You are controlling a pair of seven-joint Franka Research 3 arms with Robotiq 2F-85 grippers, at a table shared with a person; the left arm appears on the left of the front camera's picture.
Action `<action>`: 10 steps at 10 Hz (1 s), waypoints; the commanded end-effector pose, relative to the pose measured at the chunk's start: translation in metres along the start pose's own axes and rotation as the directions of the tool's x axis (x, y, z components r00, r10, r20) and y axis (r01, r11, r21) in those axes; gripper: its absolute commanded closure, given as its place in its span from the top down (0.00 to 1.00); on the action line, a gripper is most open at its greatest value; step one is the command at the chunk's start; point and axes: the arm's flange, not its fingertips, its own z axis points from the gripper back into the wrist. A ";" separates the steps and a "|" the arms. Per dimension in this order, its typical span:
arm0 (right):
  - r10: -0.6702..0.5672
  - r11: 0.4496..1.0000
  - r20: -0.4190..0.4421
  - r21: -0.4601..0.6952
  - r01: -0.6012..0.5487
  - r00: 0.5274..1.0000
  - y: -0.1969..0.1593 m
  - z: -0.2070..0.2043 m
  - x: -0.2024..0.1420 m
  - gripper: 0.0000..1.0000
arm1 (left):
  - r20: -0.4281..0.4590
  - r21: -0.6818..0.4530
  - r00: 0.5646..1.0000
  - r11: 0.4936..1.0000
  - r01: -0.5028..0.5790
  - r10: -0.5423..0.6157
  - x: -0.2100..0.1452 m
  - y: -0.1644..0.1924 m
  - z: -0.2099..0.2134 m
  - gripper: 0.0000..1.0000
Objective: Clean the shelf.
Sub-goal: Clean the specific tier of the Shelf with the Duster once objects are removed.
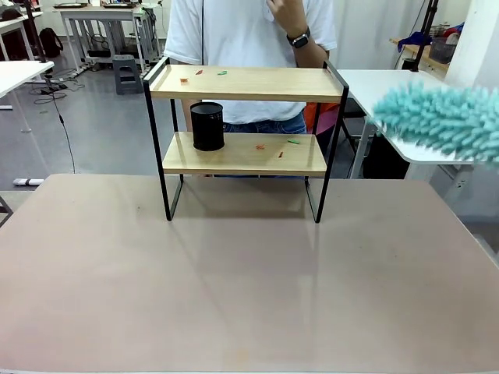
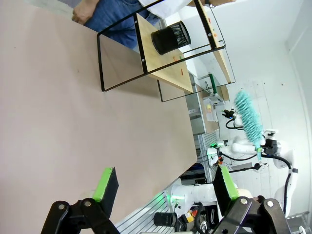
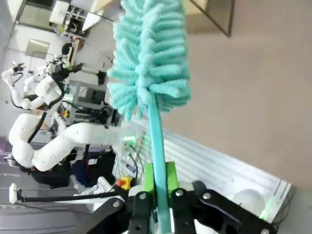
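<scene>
- Pale brown table fills the near part of the front view, in a workroom with white tables and a grey floor behind.
- The shelf stands upright at the far middle of the table, its 2 light wooden boards held in a thin black frame.
- On the top board lie small scraps, orange and green, toward its left half; a few more lie on the right half of the lower board.
- A black mesh cup stands upright on the lower board, left of its middle.
- A person in a white shirt stands just behind the shelf, 1 hand raised, a dark watch on that wrist.
- The right gripper has its green pads pressed onto the thin handle of a fluffy teal duster, pinching it near its lower end.
- In the front view the duster's head hangs in the air at the far right, blurred, above the table's right edge and well apart from the shelf.
- The left gripper has its fingers spread wide with nothing between them, above bare table on the near side, well apart from the shelf.
</scene>
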 end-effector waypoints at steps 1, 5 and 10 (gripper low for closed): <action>0.152 0.986 0.113 -0.080 -0.143 0.982 0.071 -0.018 0.038 0.12 | 0.015 -0.020 1.000 1.000 0.019 -0.019 0.002 -0.001 -0.001 1.00; 0.280 0.948 0.076 -0.178 -0.263 0.957 0.121 -0.123 0.107 0.12 | 0.015 -0.020 1.000 1.000 0.019 -0.019 0.002 -0.001 -0.001 1.00; 0.303 0.938 0.055 -0.193 -0.287 0.952 0.130 -0.135 0.102 0.12 | 0.015 -0.020 1.000 1.000 0.019 -0.019 0.002 -0.001 -0.001 1.00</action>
